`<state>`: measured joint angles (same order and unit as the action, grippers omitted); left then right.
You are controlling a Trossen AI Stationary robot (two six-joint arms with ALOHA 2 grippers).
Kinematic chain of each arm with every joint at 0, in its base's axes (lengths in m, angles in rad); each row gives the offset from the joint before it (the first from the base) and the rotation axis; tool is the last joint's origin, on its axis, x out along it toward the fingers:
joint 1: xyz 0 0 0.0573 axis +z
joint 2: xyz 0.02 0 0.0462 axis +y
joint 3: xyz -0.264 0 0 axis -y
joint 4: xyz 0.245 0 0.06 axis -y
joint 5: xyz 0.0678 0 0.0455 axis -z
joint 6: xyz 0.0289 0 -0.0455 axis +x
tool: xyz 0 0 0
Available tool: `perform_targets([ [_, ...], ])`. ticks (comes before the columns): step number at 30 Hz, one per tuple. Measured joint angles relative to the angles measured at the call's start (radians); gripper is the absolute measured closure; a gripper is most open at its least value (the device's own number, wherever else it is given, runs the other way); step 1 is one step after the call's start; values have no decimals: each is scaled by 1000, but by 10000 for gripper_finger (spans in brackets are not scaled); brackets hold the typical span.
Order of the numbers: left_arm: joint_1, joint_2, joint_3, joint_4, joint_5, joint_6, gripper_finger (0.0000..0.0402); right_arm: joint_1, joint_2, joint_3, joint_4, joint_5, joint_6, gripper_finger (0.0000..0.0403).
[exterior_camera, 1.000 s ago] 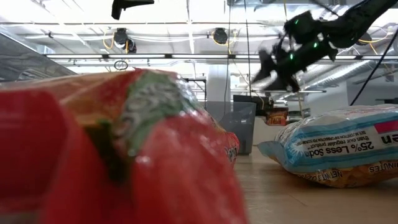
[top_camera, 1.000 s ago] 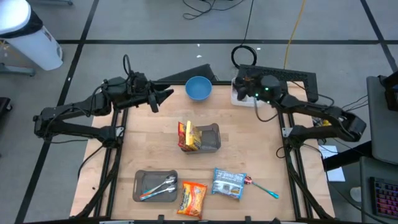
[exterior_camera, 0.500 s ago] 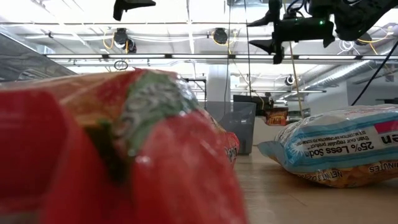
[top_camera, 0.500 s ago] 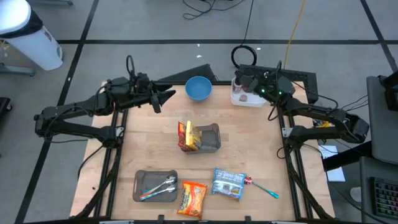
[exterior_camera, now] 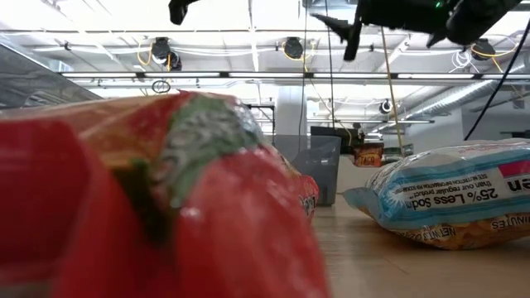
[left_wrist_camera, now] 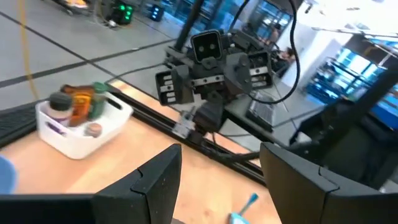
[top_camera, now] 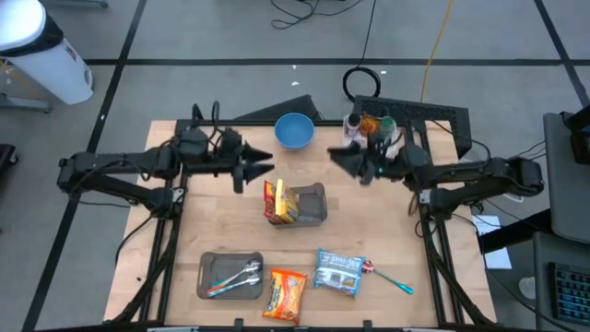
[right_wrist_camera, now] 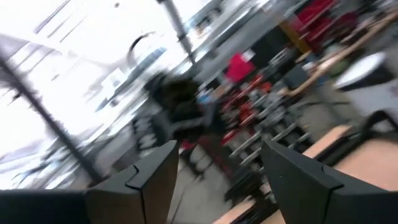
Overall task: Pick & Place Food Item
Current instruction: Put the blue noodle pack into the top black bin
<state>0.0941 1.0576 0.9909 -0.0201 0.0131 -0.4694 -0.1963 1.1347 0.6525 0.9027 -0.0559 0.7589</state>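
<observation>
The wooden counter (top_camera: 369, 221) carries everything, with both dark arms reaching in high over its far half. The left arm stretches from the left edge toward the middle, and the left gripper (top_camera: 261, 165) hangs in the air just left of the grey bin (top_camera: 313, 205), its fingers spread and holding nothing. The right arm comes in from the right edge, forearm near level, and the right gripper (top_camera: 343, 162) hovers between the blue bowl (top_camera: 294, 130) and the white basket of bottles (top_camera: 383, 129), fingers spread and empty, pointing at the left gripper.

The bin stands mid-counter with a red-and-yellow snack bag (top_camera: 277, 202) upright at its left side. Near the front edge lie a grey tray of cutlery (top_camera: 230, 275), an orange snack bag (top_camera: 286, 294) just right of it, then a blue-and-white chip bag (top_camera: 338, 272). A small teal-handled spoon (top_camera: 391, 278) lies beside the chip bag.
</observation>
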Motion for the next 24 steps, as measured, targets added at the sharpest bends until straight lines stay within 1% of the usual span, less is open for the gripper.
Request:
perform_targets([
  [3, -83, 1, 0, 0, -50, -8, 179, 99, 0, 0, -2, -1, -23, 183],
  [5, -150, 1, 0, 9, -102, -24, 179, 161, -1, 0, -10, -2, -26, 185],
  [12, -409, 31, 0, 71, -388, -95, 179, 360, -1, 0, -113, 0, -67, 193],
  [15, -495, 69, 0, 162, -497, -140, 179, 467, -1, 0, -175, 13, -64, 197],
  [17, -538, 104, 0, 243, -540, -147, 179, 559, -1, 0, -210, 68, -64, 200],
  [20, -583, 163, 0, 351, -577, -165, 179, 701, -2, 0, -291, 195, -59, 206],
  [22, -611, 199, 0, 420, -601, -175, 179, 785, -2, 0, -353, 275, -25, 210],
  [24, -638, 233, 1, 471, -631, -189, 179, 856, -2, 0, -396, 334, 26, 214],
])
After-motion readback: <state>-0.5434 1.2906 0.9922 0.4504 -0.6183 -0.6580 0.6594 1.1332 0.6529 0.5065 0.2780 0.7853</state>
